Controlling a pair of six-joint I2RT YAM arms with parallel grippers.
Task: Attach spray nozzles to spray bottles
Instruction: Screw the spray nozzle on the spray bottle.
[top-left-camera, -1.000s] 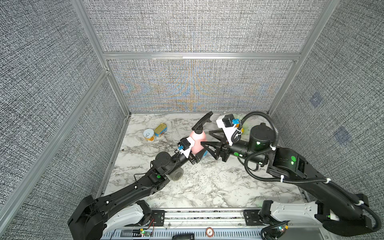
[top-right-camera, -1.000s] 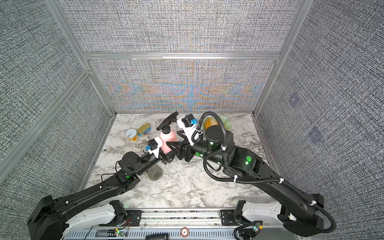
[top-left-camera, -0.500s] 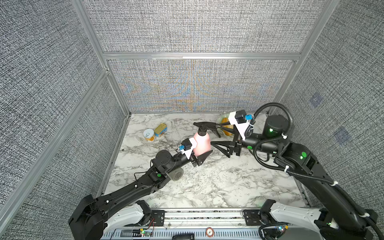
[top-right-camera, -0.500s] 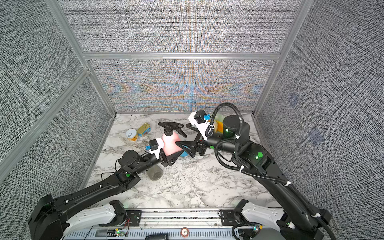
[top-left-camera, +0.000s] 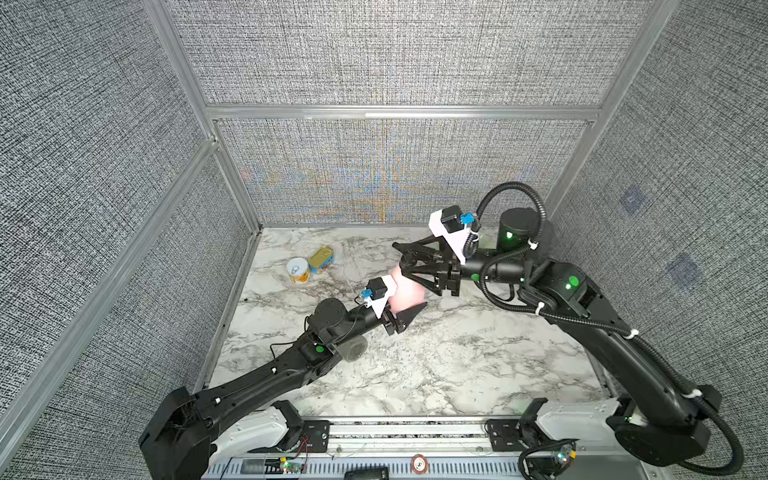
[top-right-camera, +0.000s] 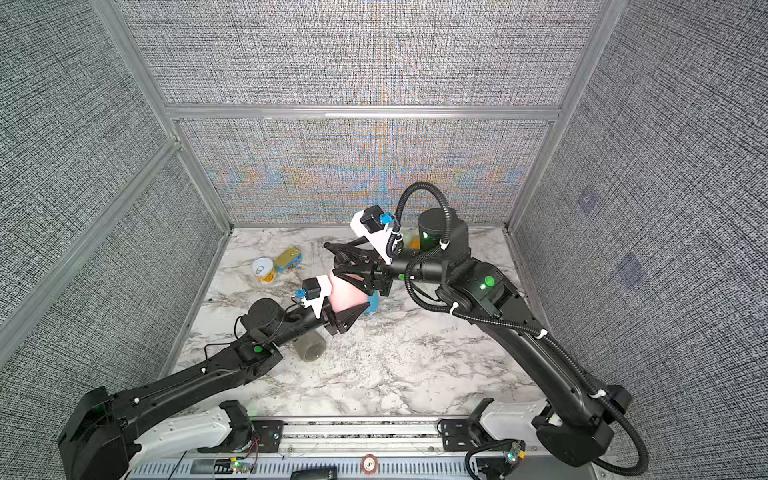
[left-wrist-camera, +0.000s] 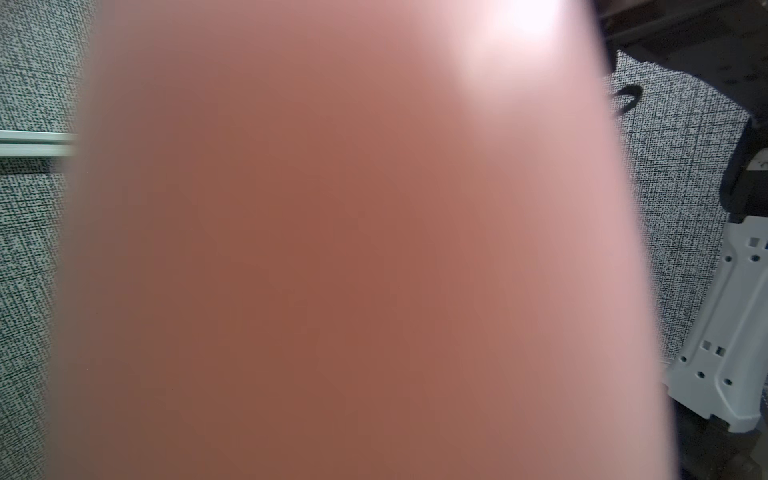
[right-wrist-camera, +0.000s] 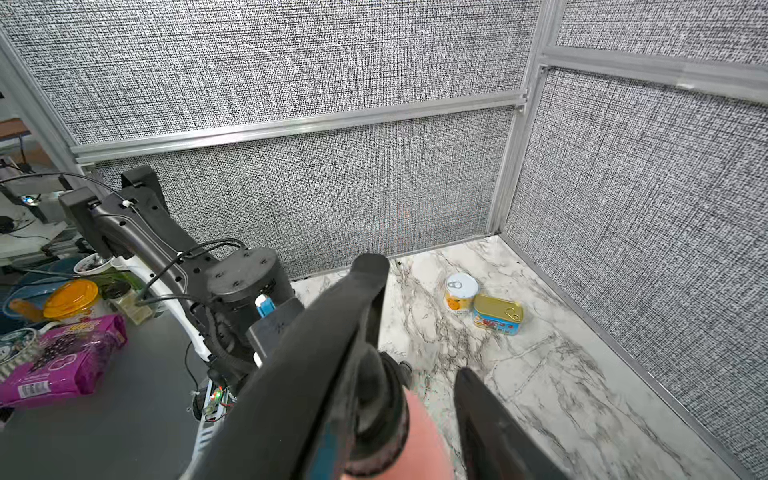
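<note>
The pink spray bottle (top-left-camera: 411, 289) is up off the desk, over its middle and a little toward the far edge. My left claw (top-left-camera: 406, 296) is clamped across its lower body. It sits so close to my left wrist camera that it fills that view as a pink blur (left-wrist-camera: 332, 249).

The black nozzle (top-left-camera: 409, 261) sits on the bottle's neck, and my right claw (top-left-camera: 401, 258) comes in from the right side at that height with its jaws partway apart, one on each side of the nozzle. In my right wrist view one finger (right-wrist-camera: 490, 424) stands clear of the nozzle's collar (right-wrist-camera: 374, 390), with marble showing between them. The other finger merges with the nozzle's dark head, so I cannot tell whether I am gripping it.

The bottle's long axis runs close to upright, with the neck uppermost and the wide base toward the desk. The nozzle's head seems to reach toward the far-left corner.

The grey bottle (top-right-camera: 309, 347) lies on its side under my left arm, and a bit of the blue bottle (top-right-camera: 372, 302) shows just behind the pink one. A round can (top-left-camera: 298, 269) and a gold-topped tin (top-left-camera: 321, 259) sit touching near the far-left corner.

The desk (top-left-camera: 457, 365) is white marble-patterned, walled on three sides by grey woven panels (top-left-camera: 395, 58) in aluminium frames.
</note>
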